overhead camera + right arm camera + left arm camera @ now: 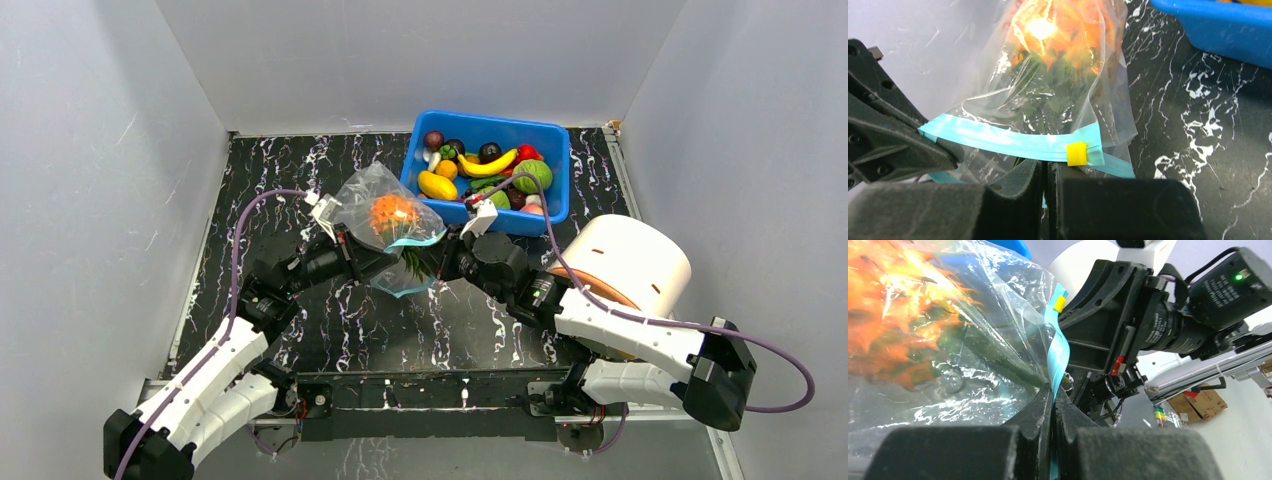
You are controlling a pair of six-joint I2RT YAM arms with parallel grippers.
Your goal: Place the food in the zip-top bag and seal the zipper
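Zip-top bag [385, 205]: held between the two grippers over the middle of the bench [330, 320], just in front of the blue bin [556, 170]. Whether its body rests on the bench cannot be told.

Contents: one orange spiky toy fruit with green leaves [392, 213], which reach into the bag's mouth.

Zipper [1013, 142]: the teal strip runs taut between the grippers, with a yellow slider [1077, 153] near its right-hand end. A second length of teal shows below it in the overhead view, so the mouth is judged not fully sealed.

Left gripper [1053, 390]: fingers together, clamped on the teal strip at one end of the mouth.

Right gripper [1045, 167]: fingers together on the bag's edge just beneath the strip, beside the slider.

Handling assessment: the film is thin, crinkled and limp. It is judged slippery, easily bunched and unable to hold a shape unsupported. The load is a single hollow-looking toy, so the bag is judged light, though the toy can roll and shift the bag. The strip is the stiffest part and the proper place to grip. The present holds at its two ends suit keeping it straight while the slider is drawn along. The spikes and leaves could snag the film.

Surroundings: more toy food [485, 165] lies in the blue bin, and a white cylinder [630, 260] stands near the right arm.
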